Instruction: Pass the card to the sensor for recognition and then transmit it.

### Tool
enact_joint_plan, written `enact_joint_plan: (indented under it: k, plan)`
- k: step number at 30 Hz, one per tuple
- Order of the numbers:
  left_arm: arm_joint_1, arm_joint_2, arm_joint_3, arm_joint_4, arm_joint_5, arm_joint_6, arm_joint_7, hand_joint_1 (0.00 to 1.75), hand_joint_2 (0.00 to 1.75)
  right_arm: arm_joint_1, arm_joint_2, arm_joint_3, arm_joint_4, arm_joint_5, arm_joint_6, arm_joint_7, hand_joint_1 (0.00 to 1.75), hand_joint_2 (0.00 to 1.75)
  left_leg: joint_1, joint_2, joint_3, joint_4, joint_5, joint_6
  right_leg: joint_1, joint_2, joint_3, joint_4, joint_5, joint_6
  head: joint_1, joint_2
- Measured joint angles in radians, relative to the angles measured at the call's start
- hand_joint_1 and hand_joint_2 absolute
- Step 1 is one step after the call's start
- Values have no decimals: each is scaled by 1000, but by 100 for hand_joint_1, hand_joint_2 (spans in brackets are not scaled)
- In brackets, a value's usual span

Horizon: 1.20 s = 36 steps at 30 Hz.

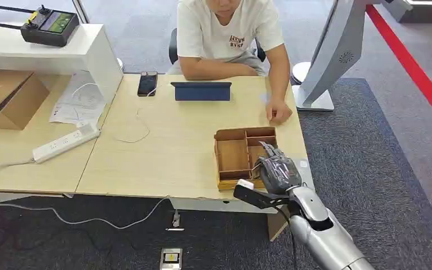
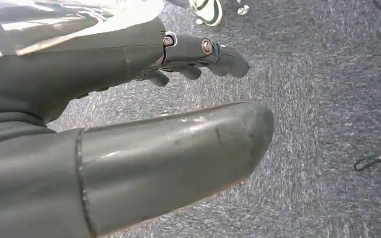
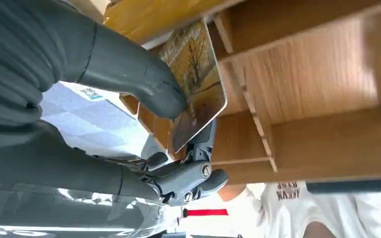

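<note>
right hand [image 3: 129,94] pinching the card [image 3: 198,84] thumb-on-top, hovering over the wooden tray [image 1: 233,154] by the desk's [image 1: 163,146] front right corner | left hand [image 2: 129,124] hanging, fingers loose, holding nothing | person's shirt lettering too blurry to read

A glossy card [image 3: 198,79] sits against a matt wooden tray [image 3: 317,89], above rough grey carpet [image 1: 382,169].

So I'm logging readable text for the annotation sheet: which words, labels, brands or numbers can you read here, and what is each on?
White T-shirt of the seated person: a small dark chest print in two lines, too small and blurred to read in the head view, upside down and blurred in the right wrist view.
Papers on the table: print too small to read.
Card held by the right hand: a tree picture, no readable text.
Remote controller: screen unreadable.
</note>
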<state>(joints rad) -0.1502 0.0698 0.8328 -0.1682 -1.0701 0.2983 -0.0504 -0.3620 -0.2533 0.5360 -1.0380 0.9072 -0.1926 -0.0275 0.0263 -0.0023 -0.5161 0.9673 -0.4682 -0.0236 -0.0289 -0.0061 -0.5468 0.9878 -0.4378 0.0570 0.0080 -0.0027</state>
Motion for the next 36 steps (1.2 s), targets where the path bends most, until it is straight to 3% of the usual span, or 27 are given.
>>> enact_joint_plan:
  k: [13, 15, 22, 30, 36]
  plan:
    - [-1, -2, 11, 0, -4, 7, -16, 0, 0, -40, 0, -49, -88, -37, -4, 4, 175, 175, 0, 0, 0, 0, 0, 0, 0, 0, 0, 0, 0, 0, 0, 0]
    - [1, -11, 12, 0, -19, 7, -38, 0, 0, -142, -13, -141, -209, -48, 26, -4, 175, 175, 0, 0, 0, 0, 0, 0, 0, 0, 0, 0, 0, 0, 0, 0]
    - [0, -13, 12, 0, -40, 0, -43, 0, 0, -183, 3, -147, -216, -36, 28, -29, 175, 175, 0, 0, 0, 0, 0, 0, 0, 0, 0, 0, 0, 0, 0, 0]
    - [-3, -13, 8, 0, -87, -13, -54, 0, 0, -405, 58, -142, 8, -28, -48, -154, 175, 175, 0, 0, -1, 0, 1, 0, 0, 0, 0, 1, 1, 0, 0, 0]
    - [-19, -13, -1, 0, -111, -29, -47, 0, 0, -575, 121, -135, 248, -30, -35, -163, 175, 175, 0, 0, -1, 0, 1, 0, 0, 0, 0, 1, 1, -1, 0, 0]
